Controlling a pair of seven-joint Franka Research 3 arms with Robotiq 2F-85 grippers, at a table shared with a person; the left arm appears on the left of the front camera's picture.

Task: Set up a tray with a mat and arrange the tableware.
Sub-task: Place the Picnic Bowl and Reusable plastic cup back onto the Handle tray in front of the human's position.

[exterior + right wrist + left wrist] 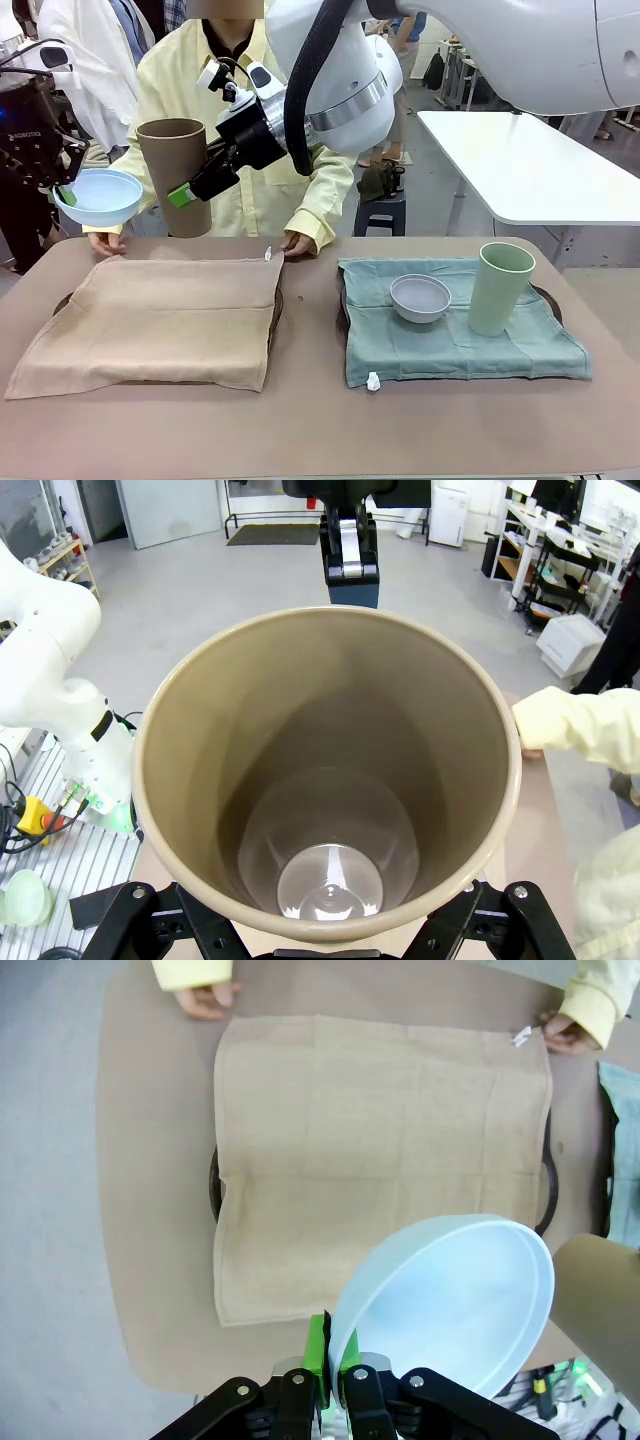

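My left gripper point(64, 190) is shut on the rim of the light blue bowl point(98, 196), holding it in the air above the table's far left corner. In the left wrist view the bowl point(450, 1300) hangs over the near edge of the tan mat point(380, 1150). My right gripper point(186, 192) reaches across the middle, shut around the upright tan-brown cup point(172, 170). The cup point(330, 780) is empty inside. The tan mat point(150, 320) lies over the left tray point(213, 1182). A pale grey-white bowl point(420, 297) and a pale green cup point(500, 288) stand on the teal mat point(450, 340).
A person in a yellow top stands at the far side, hands point(298, 242) on the tan mat's far corners. The right tray point(548, 296) peeks out under the teal mat. A white table point(530, 165) stands behind on the right.
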